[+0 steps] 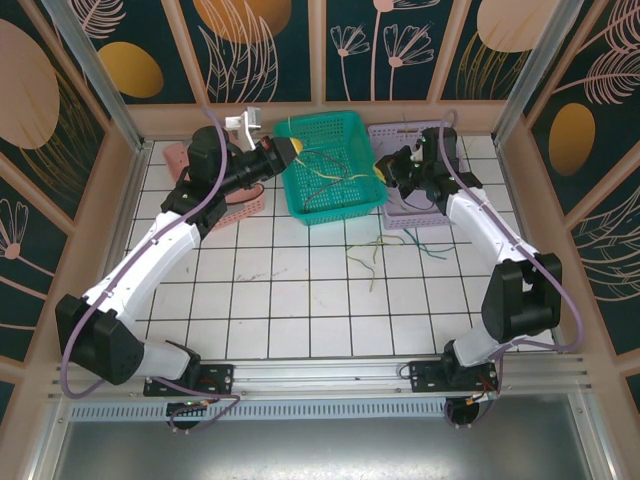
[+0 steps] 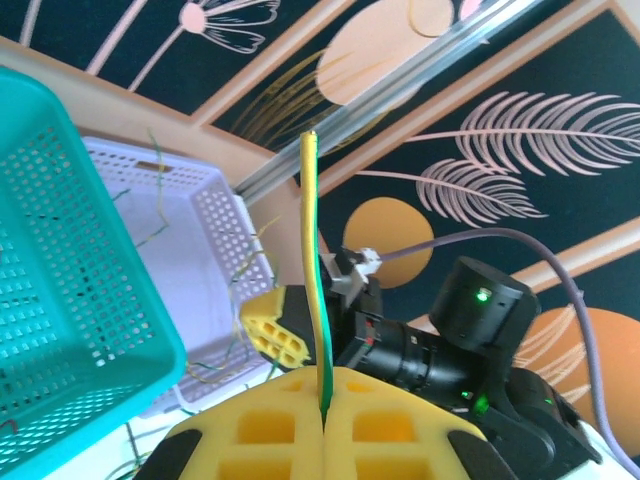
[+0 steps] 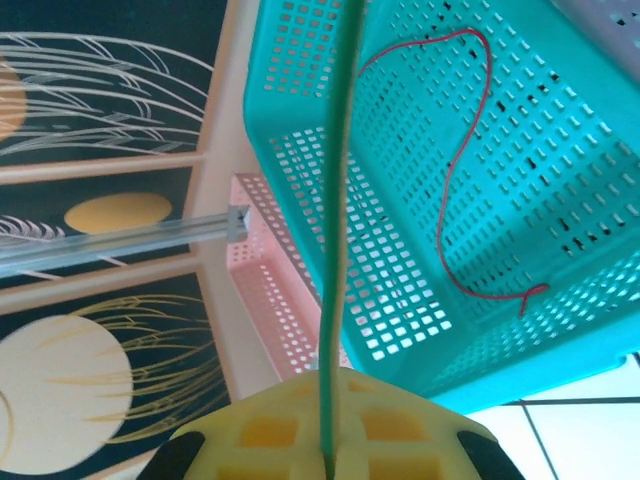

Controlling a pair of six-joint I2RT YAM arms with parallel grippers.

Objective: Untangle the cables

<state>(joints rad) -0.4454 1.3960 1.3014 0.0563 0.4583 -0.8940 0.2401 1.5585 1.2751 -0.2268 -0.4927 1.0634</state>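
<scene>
My left hand (image 1: 288, 150) is clamped on a yellow-green cable (image 2: 314, 260) at the left rim of the teal basket (image 1: 340, 208), which sits at the middle of the worktop's (image 1: 300, 310) far edge. My right hand (image 1: 383, 170), at that basket's right rim, is pinched tight on a green cable (image 3: 340, 200). If these are two ends of one strand and I pull the hands apart while it loops through the others, the knot would tighten rather than open. The pull could also drag or tip the light basket. A wire this thin could slip out of either grip under a sideways tug. Lifting could also hook the red cable (image 3: 447, 200) lying in the teal basket and carry it along. I count two hands, both holding. There are three baskets: the teal basket, a lilac basket (image 1: 405, 212) toward the far right corner and a pink basket (image 1: 240, 208) toward the far left corner. Cables are harder to count, as the overhead view is too coarse to separate strands. I make out one red cable in the teal basket. A loose bunch of cables (image 1: 372, 252), roughly three or four, lies near the middle of the worktop just in front of that basket.
</scene>
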